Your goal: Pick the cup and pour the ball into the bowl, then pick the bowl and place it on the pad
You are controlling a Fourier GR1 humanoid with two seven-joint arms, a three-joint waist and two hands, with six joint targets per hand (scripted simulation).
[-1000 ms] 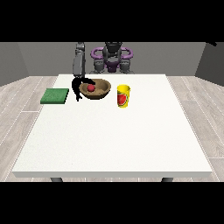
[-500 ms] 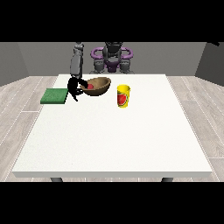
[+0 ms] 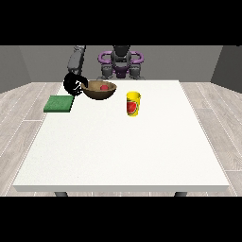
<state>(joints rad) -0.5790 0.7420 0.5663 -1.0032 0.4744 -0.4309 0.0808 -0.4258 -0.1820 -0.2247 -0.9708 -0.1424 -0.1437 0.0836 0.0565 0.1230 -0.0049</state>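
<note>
Brown round bowl (image 3: 99,90) with red ball (image 3: 104,87), yellow cup (image 3: 133,104) with red mark, green square pad (image 3: 59,103), large white table (image 3: 123,146), black hand (image 3: 73,84)

No readable text, yellow cup (image 3: 133,104) bears only a red mark, no letters legible

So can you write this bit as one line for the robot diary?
hand at view's left: holding bowl rim | ball: in bowl | cup: upright | pad: bare

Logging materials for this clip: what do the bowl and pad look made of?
The bowl, held by the hand at the view's left, looks like wood: brown, matte. The pad looks like soft foam or fabric: flat, dull green. Neither is certain.
</note>
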